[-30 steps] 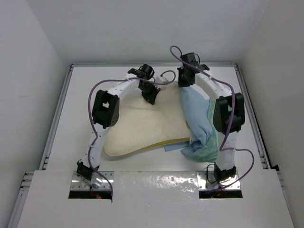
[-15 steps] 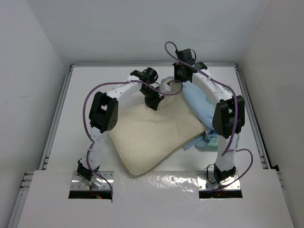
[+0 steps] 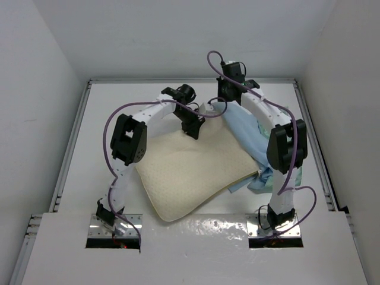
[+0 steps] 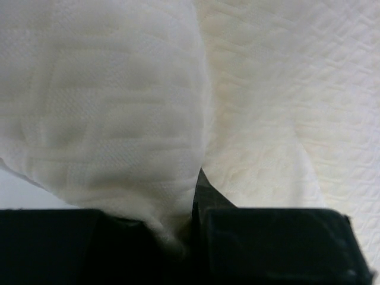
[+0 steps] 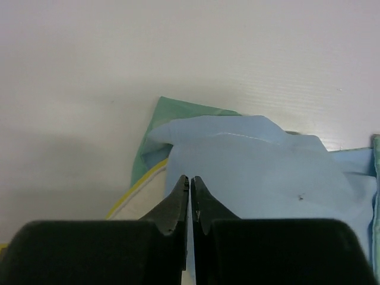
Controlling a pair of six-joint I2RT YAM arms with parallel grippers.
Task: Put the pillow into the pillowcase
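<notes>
Right now my left gripper (image 3: 194, 129) pinches the pillow (image 3: 193, 172) at its 12 o'clock corner, I judge to steer it, while my right gripper (image 5: 190, 178), pressed together on the pillowcase (image 5: 261, 172), lifts its edge at that corner's 2 o'clock for entry.

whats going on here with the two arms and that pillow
The left gripper is pinching a fold of the pillow at its far edge. The right gripper is shut on the light blue inner side of the pillowcase beside it. The pillow lies on the table, mostly outside the case, so it is not yet in.
</notes>
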